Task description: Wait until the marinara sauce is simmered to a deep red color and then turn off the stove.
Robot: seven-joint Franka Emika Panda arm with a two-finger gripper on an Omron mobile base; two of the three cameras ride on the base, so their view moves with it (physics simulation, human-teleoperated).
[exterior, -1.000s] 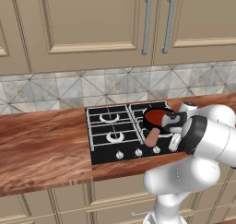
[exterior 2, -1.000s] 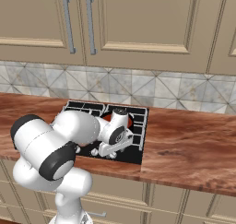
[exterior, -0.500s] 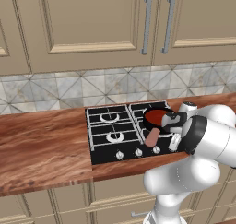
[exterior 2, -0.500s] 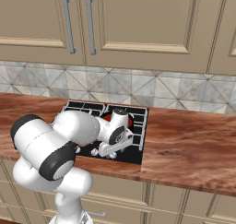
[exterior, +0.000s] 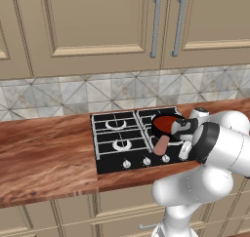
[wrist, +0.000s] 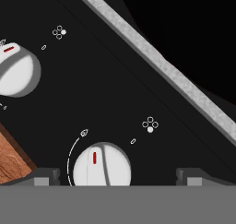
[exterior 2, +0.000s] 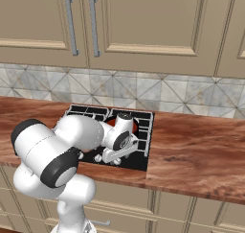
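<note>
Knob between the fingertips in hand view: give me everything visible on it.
The knob is round, silver-white, with a raised grey grip bar across its face and a short red pointer mark left of the bar. It sits on the stove panel's glossy black front, ringed by a thin white arc with a flame icon. The open gripper frames it; neither fingertip touches it. A second knob sits apart.

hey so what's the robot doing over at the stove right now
The white arm is bent low over the front right of the stove, where a small black pan of deep red marinara sauce sits on a back burner. Its gripper is open and lined up over one of the silver knobs on the front edge, with the fingers on either side but not yet closed on it. A second knob sits further along. It looks poised to turn the burner off.
</note>
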